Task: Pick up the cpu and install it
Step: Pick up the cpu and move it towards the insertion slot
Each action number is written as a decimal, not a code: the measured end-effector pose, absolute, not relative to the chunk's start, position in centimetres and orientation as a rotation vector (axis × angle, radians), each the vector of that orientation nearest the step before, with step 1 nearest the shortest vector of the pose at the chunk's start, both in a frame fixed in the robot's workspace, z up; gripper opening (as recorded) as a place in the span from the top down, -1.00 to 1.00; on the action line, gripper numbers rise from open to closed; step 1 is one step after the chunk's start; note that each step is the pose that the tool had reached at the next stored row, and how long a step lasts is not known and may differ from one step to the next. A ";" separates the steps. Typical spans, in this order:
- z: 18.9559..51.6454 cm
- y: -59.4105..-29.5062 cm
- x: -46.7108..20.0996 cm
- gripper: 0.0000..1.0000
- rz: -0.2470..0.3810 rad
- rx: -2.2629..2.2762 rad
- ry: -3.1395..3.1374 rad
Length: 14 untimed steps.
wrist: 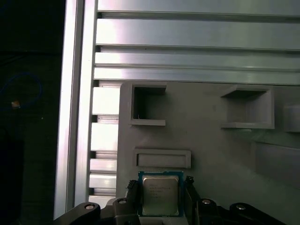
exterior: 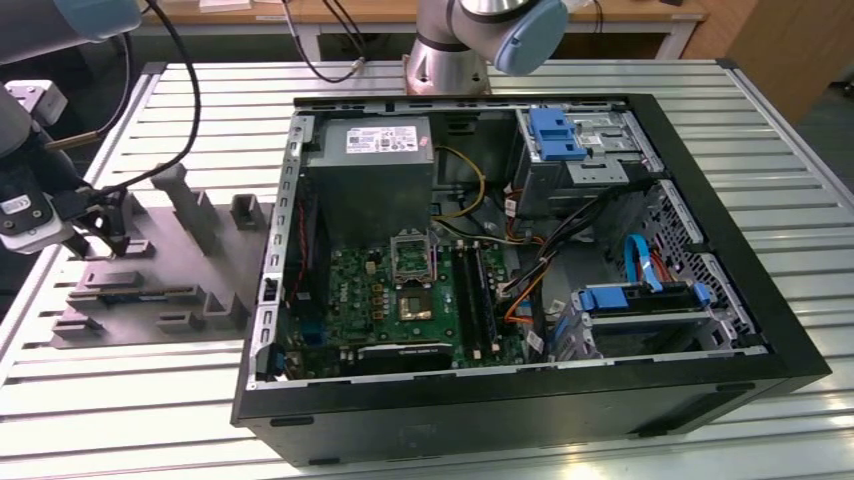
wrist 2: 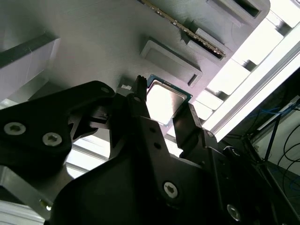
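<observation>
Logged largest first. Slatted tabletop (exterior: 147, 410) carrying an open case (exterior: 534, 405) toward the exterior view's right and a grey tray (exterior: 214, 268) just beside it toward the exterior view's left. Inside the case, a green board (exterior: 360, 300) with a black framed socket (exterior: 411, 256). Well apart from that socket, over the tray's outer part, the end effector (exterior: 102, 238), down low at tray level. Between its fingers (wrist: 133, 194) in both wrist views, the cpu (wrist: 160, 196): flat, pale top up, near the tray's edge by the bright slats. Closed on the cpu by the look of it, with black fingers pressed to two opposite edges and no gap to be seen on either side. Cannot tell whether lifted clear of the tray or resting on it. Judged step: pick-up, at the grasp; install not begun, given the cpu at the tray and the socket off across the tabletop inside the case. Judged need for the next move: even grip on the thin edges, chip kept level, a straight rise clear of the tray. Corner orientation to be matched at the socket; marks too small to read here.
</observation>
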<state>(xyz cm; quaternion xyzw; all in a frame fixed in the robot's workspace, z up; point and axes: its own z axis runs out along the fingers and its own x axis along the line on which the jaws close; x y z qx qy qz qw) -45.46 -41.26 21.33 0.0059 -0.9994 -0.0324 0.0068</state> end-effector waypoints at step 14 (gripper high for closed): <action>22.0 -41.3 -45.5 0.06 -0.101 0.019 -3.126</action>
